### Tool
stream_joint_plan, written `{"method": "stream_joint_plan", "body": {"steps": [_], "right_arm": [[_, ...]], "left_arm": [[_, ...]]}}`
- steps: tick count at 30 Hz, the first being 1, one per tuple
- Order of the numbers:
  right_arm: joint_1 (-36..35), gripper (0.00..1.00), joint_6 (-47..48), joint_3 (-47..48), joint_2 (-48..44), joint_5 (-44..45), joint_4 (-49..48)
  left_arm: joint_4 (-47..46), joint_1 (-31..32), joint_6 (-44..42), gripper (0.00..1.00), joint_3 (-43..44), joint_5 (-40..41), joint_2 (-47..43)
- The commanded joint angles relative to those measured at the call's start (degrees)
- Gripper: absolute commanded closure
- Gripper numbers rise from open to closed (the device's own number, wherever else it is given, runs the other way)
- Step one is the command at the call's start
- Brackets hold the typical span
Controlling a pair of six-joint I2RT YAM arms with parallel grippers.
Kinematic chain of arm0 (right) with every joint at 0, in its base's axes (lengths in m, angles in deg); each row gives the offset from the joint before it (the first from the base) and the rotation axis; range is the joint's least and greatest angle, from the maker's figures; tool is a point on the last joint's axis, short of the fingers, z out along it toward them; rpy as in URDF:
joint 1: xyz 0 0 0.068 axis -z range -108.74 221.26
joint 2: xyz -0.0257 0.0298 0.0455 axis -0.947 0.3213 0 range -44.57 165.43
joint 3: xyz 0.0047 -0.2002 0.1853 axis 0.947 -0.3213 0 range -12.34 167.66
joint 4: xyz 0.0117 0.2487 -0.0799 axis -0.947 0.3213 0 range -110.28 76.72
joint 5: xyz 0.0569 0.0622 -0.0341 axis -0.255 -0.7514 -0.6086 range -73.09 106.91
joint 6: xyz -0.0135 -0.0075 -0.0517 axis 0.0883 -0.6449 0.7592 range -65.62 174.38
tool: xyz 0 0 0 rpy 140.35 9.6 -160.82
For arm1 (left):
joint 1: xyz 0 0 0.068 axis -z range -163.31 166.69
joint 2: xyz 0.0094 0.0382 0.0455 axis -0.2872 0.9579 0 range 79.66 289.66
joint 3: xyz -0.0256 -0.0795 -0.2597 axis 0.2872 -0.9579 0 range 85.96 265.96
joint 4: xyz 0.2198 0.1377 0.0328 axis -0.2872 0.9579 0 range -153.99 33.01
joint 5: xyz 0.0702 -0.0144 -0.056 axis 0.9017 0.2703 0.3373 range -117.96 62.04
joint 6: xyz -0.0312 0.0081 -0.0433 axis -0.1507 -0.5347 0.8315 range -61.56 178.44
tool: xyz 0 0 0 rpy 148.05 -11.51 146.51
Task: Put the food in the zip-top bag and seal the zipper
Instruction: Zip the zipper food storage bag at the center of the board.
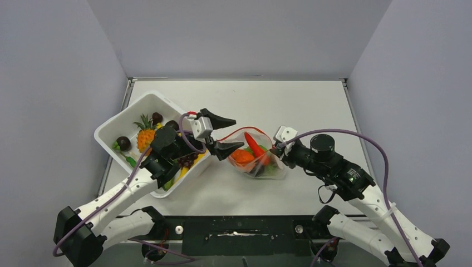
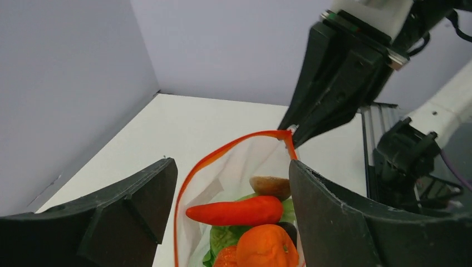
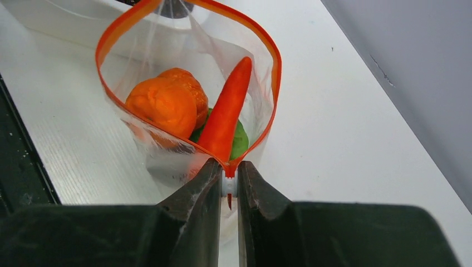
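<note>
On the white worktop (image 1: 311, 105), every view shows the right pincer (image 3: 227, 183) clamped on the zipper (image 3: 276, 78). The left pincer (image 1: 237, 133) gapes; the carrot (image 1: 254, 144) points its tip far-left.

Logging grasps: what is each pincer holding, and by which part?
The right pincer pinches the zip-top bag by one end of its red zipper strip; the left pincer is open, holding nothing.

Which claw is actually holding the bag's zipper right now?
The right claw: it is shut on one end of the zipper. The left claw is open, holding nothing.
</note>
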Motion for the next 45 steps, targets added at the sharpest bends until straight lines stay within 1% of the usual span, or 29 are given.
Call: {"method": "stream_joint_plan", "body": {"steps": [1, 4, 6, 10, 13, 16, 21, 24, 27, 35, 37, 39, 41, 42, 43, 45], "right_arm": [[0.21, 1.00, 2.41, 4.68, -0.55, -5.36, -1.81], [0.23, 1.00, 4.30, 6.82, 0.02, -7.76, 1.18], [0.21, 1.00, 5.35, 7.74, 0.62, -9.00, 2.86], [0.16, 1.00, 5.89, 9.23, 2.49, -10.82, 4.33], [0.15, 1.00, 5.75, 9.24, 2.93, -11.87, 3.01], [0.12, 1.00, 5.73, 9.34, 3.11, -11.94, 1.33], [0.12, 1.00, 6.21, 10.60, 4.06, -13.72, 0.68], [0.10, 1.00, 7.19, 10.82, 4.57, -14.70, 1.28], [0.10, 1.00, 7.24, 10.85, 4.73, -14.91, 1.52], [0.12, 1.00, 7.41, 10.16, 3.43, -15.28, 1.35], [0.12, 1.00, 7.77, 9.81, 3.25, -15.41, 1.34], [0.14, 1.00, 7.96, 9.37, 3.20, -15.52, 1.44], [0.14, 1.00, 7.92, 9.09, 3.03, -15.59, 1.17], [0.07, 1.00, 7.74, 8.87, 2.85, -15.57, 0.95], [0.12, 1.00, 7.62, 8.63, 2.68, -15.50, 0.65], [0.12, 1.00, 7.27, 8.08, 2.32, -15.15, 0.07]], "left_arm": [[-2.12, 0.37, -7.78, 0.24, 2.93, -12.93, 1.01], [-2.81, 0.38, -8.26, 0.19, 4.47, -16.21, 1.72], [-0.99, 0.38, -9.85, 0.17, 6.12, -19.61, 2.62], [5.16, 0.80, -12.44, 0.16, 10.33, -25.55, 5.95], [6.45, 1.76, -12.56, 0.16, 11.41, -28.39, 8.00], [7.27, 3.68, -13.10, 0.14, 11.95, -27.68, 9.45], [15.32, 6.49, -20.78, 0.14, 15.15, -22.91, 13.39], [16.17, 7.34, -23.47, 0.15, 15.80, -19.67, 15.08], [17.61, 7.70, -26.45, 0.18, 16.45, -18.26, 16.45], [18.43, 7.73, -28.47, 0.25, 16.12, -19.04, 16.93], [19.25, 7.76, -28.86, 0.28, 16.46, -19.12, 16.84], [19.96, 7.76, -28.98, 0.33, 16.76, -19.10, 16.76], [20.12, 7.76, -28.81, 0.57, 16.76, -18.22, 16.52], [19.58, 7.76, -28.75, 0.67, 16.39, -17.07, 16.20], [18.90, 7.74, -28.67, 0.74, 15.86, -16.47, 15.81], [17.34, 7.76, -28.58, 0.83, 14.65, -15.87, 14.73]]}}
